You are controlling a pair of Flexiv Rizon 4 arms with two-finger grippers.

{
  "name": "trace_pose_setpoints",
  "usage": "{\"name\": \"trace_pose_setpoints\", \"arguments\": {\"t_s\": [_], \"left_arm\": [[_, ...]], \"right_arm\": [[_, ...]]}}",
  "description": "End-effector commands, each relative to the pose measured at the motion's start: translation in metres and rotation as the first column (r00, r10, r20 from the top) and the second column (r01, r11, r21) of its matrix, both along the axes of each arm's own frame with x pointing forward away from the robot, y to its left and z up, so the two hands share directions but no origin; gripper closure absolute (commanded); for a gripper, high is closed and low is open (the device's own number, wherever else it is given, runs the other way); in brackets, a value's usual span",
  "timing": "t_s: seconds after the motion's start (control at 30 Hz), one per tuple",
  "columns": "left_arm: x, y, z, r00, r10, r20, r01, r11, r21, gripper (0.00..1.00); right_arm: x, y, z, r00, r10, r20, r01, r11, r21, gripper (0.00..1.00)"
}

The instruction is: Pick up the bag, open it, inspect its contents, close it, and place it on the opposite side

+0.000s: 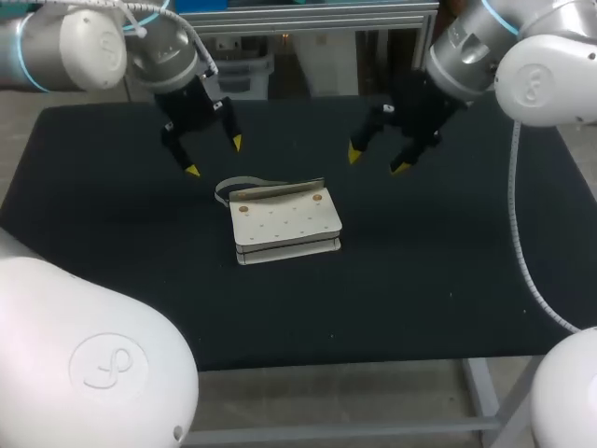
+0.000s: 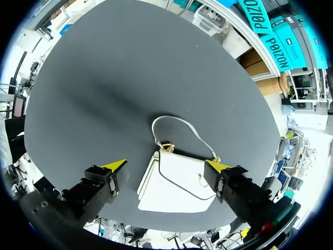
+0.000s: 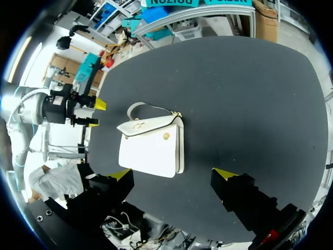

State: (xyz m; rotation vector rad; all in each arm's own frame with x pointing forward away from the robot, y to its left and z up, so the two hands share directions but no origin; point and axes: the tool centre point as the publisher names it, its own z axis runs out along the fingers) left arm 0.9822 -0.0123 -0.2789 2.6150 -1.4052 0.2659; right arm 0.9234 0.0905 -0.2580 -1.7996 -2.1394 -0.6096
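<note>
A white, dotted rectangular handbag (image 1: 284, 224) lies flat near the middle of the black matte table (image 1: 448, 280). Its flap is closed and its thin curved strap (image 1: 227, 186) loops behind it. The left gripper (image 1: 214, 157) and right gripper (image 1: 378, 161) hang above it, both spread wide and holding nothing.

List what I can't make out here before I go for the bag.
- Inside of the bag: hidden in all views by its closed flap.
- Bag's underside: against the table in every view.
- Clasp: too small in every view to tell how it fastens.
- One bag corner: covered in the left wrist view by the left gripper's finger.
</note>
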Motion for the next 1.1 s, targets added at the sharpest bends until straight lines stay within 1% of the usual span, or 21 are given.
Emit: {"name": "trace_pose_setpoints", "arguments": {"t_s": [0.03, 0.07, 0.17, 0.2, 0.23, 0.27, 0.3, 0.4, 0.43, 0.6, 0.67, 0.77, 0.83, 0.87, 0.9, 1.1], "left_arm": [[0.006, 0.000, -0.003, 0.995, -0.061, -0.078, 0.061, 0.998, -0.008, 0.00], [0.006, 0.000, -0.004, 0.996, -0.049, -0.076, 0.049, 0.999, -0.007, 0.00], [0.005, -0.001, -0.007, 0.995, -0.077, -0.059, 0.076, 0.997, -0.023, 0.00], [0.006, -0.001, -0.008, 0.995, -0.095, -0.043, 0.093, 0.995, -0.036, 0.00], [0.005, -0.001, -0.009, 0.992, -0.119, -0.045, 0.115, 0.990, -0.075, 0.00], [0.005, -0.001, -0.010, 0.992, -0.118, -0.037, 0.114, 0.990, -0.079, 0.00], [0.003, -0.001, -0.012, 0.988, -0.151, -0.005, 0.150, 0.983, -0.108, 0.00], [-0.002, -0.002, -0.016, 0.978, -0.205, 0.044, 0.210, 0.968, -0.138, 0.00], [-0.004, -0.001, -0.016, 0.970, -0.233, 0.066, 0.241, 0.955, -0.173, 0.00], [-0.009, -0.001, -0.015, 0.963, -0.245, 0.110, 0.265, 0.937, -0.229, 0.00], [-0.011, -0.001, -0.015, 0.959, -0.250, 0.130, 0.275, 0.930, -0.243, 0.00], [-0.020, -0.001, -0.015, 0.953, -0.255, 0.165, 0.290, 0.925, -0.247, 0.00], [-0.026, -0.003, -0.015, 0.949, -0.251, 0.190, 0.294, 0.923, -0.248, 0.00], [-0.028, -0.004, -0.015, 0.948, -0.247, 0.200, 0.294, 0.923, -0.250, 0.00], [-0.030, -0.006, -0.014, 0.946, -0.239, 0.220, 0.288, 0.930, -0.228, 0.00], [-0.030, -0.006, -0.014, 0.946, -0.239, 0.220, 0.288, 0.930, -0.228, 0.00]], "right_arm": [[0.005, 0.001, -0.005, 0.996, 0.034, -0.082, -0.035, 0.999, -0.009, 0.00], [0.005, 0.001, -0.005, 0.996, 0.032, -0.085, -0.033, 0.999, -0.011, 0.00], [0.006, 0.002, -0.006, 0.995, 0.031, -0.090, -0.032, 0.999, -0.014, 0.00], [0.006, 0.002, -0.006, 0.995, 0.030, -0.090, -0.032, 0.999, -0.014, 0.00], [0.006, 0.002, -0.006, 0.995, 0.031, -0.092, -0.033, 0.999, -0.010, 0.00], [0.006, 0.001, -0.007, 0.995, 0.032, -0.093, -0.033, 0.999, -0.009, 0.00], [0.006, 0.001, -0.008, 0.995, 0.033, -0.096, -0.034, 0.999, -0.004, 0.00], [0.007, -0.002, -0.009, 0.993, 0.042, -0.107, -0.040, 0.999, 0.024, 0.00], [0.008, -0.004, -0.010, 0.992, 0.042, -0.115, -0.038, 0.999, 0.036, 0.00], [0.010, -0.012, -0.012, 0.988, 0.036, -0.152, -0.024, 0.996, 0.085, 0.00], [0.010, -0.013, -0.012, 0.986, 0.035, -0.163, -0.016, 0.994, 0.111, 0.00], [0.009, -0.014, -0.014, 0.982, 0.026, -0.189, -0.001, 0.991, 0.133, 0.00], [0.009, -0.012, -0.015, 0.977, 0.031, -0.211, 0.007, 0.984, 0.177, 0.00], [0.009, -0.012, -0.015, 0.977, 0.031, -0.211, 0.007, 0.984, 0.177, 0.00], [0.009, -0.012, -0.015, 0.977, 0.031, -0.211, 0.007, 0.984, 0.177, 0.00], [0.009, -0.012, -0.015, 0.977, 0.031, -0.211, 0.007, 0.984, 0.177, 0.00]]}}
